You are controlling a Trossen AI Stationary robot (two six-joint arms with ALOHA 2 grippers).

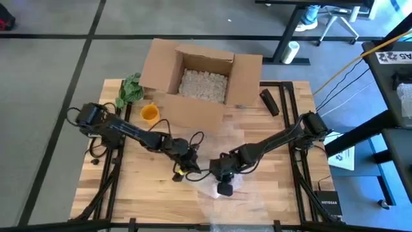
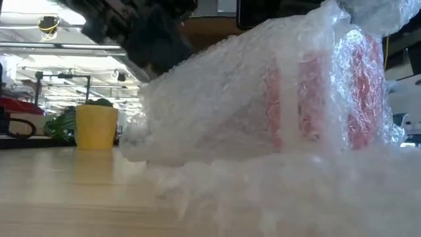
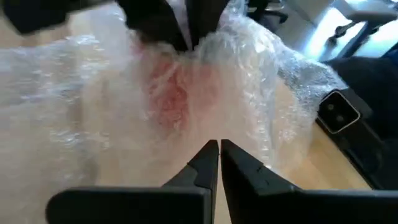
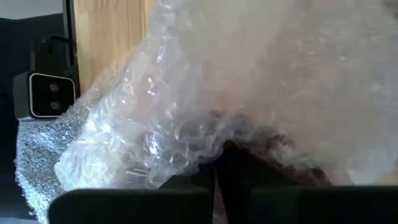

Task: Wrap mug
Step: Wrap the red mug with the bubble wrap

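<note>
A red mug (image 2: 352,92) lies under clear bubble wrap (image 1: 233,149) near the table's front middle, showing only as a red blur (image 3: 171,99). My right gripper (image 1: 223,180) is over the mug, shut on a gathered bunch of the wrap. My left gripper (image 3: 216,147) is shut. It hovers just left of the bundle, its tips pointing at the wrap. The wrap slopes down from the bunch to the table (image 2: 135,141) on the left. My right gripper pinches a gathered bunch of bubble wrap (image 3: 200,45) above the mug between its two fingers (image 3: 163,28), several layers crumpled together. The wrap drapes from this bunch over the mug and spreads onto the table. My left gripper's tips are close to the wrap; whether they touch it, I cannot tell.
An open cardboard box (image 1: 203,77) of packing peanuts stands at the back middle. A yellow cup (image 1: 149,113) and a green thing (image 1: 131,89) are at the back left, and a black object (image 1: 269,101) at the back right. Bare wood lies at the front left.
</note>
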